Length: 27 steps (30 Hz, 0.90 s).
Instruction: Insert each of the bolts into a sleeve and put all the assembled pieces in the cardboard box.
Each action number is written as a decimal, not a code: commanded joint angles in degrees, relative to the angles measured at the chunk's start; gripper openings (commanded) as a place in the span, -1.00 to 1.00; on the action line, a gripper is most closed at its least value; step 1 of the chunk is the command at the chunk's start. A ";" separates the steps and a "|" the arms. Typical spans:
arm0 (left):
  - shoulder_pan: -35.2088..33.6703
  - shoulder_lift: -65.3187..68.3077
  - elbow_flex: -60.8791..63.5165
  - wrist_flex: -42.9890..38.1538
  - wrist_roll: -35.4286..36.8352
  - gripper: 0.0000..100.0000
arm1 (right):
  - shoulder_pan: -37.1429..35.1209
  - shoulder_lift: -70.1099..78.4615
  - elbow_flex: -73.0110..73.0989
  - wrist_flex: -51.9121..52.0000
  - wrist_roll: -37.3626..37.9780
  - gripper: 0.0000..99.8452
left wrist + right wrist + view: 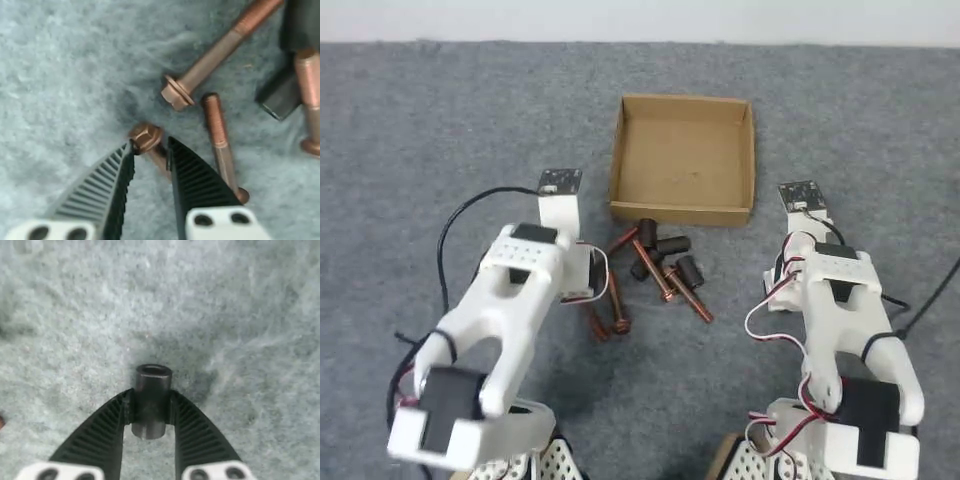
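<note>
My left gripper is part open around a copper bolt, its fingers either side of the shank just behind the hex head, low over the grey carpet. In the high view that bolt pokes out from under the left arm. Held upright between the black fingers of my right gripper, which is shut on it, is a black sleeve. The open cardboard box sits at the back centre with nothing visible inside. In front of the box lie loose bolts and sleeves.
Close to the left gripper lie two more bolts and a black sleeve. The right arm stands over bare carpet to the right of the pile. Cables trail beside both arms.
</note>
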 commanded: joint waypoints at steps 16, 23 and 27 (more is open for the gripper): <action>-0.35 -7.47 3.47 3.96 -4.84 -0.79 | 1.01 -0.13 -2.46 -0.04 0.79 -0.99; -0.70 -13.89 4.53 5.45 -8.79 -0.64 | 1.01 -0.13 -2.46 -0.04 0.79 -0.99; -0.26 -19.43 8.31 5.36 -8.88 -0.63 | 1.01 -0.13 -2.46 -0.04 0.79 -0.99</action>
